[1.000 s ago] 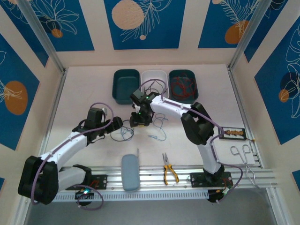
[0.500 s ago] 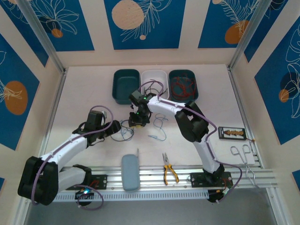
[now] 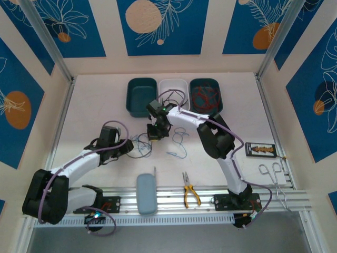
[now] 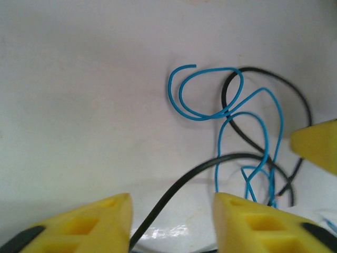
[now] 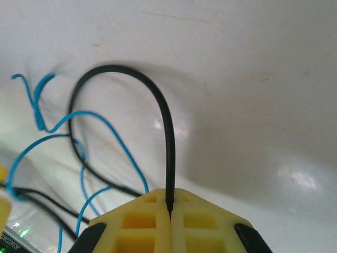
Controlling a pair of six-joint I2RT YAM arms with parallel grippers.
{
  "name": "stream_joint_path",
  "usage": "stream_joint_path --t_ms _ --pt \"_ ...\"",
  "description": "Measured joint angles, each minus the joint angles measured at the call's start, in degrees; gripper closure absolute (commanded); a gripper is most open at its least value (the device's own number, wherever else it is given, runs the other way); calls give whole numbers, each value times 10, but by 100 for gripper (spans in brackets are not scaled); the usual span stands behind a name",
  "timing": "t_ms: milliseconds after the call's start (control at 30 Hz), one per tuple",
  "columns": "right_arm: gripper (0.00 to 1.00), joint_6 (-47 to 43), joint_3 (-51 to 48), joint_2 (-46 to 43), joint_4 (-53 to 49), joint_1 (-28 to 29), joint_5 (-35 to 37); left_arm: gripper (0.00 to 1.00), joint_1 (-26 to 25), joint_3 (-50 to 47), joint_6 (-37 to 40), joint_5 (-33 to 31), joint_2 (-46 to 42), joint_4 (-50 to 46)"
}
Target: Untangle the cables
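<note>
Bending sharply at the elbow, right arm (image 3: 190,120) holds right gripper (image 3: 156,133) just nearside of white tray (image 3: 174,83), jaws clamped tight on black cable (image 5: 168,147). Left gripper (image 4: 171,211) stands open over blue-and-black tangle (image 4: 226,112), gripping nothing; cable ends run out of view.

The thin flexible light-blue wires (image 4: 226,113) and thin flexible black wires (image 4: 179,184) lie on a white table (image 4: 79,79). The left gripper (image 4: 171,203) and right gripper (image 5: 169,203) have yellow fingers (image 5: 137,221). At the table's far edge, two teal plastic trays (image 3: 129,97) flank one white plastic tray (image 3: 174,83); thin red wires (image 3: 202,97) show in one teal tray. Blue wall panels (image 3: 158,31) carry white leaf outlines and orange discs.
</note>
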Motion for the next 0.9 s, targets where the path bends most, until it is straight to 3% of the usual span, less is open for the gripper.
stream_joint_path --t_ms 133,433,900 --pt "100 -11 -3 -51 -4 0 25 83 0 0 -2 0 9 7" --pt "100 -29 -8 -153 -20 0 82 99 1 -4 -5 -4 12 17" --pt "100 -53 -11 -231 -66 -6 197 100 14 -5 -5 -51 -41 -3"
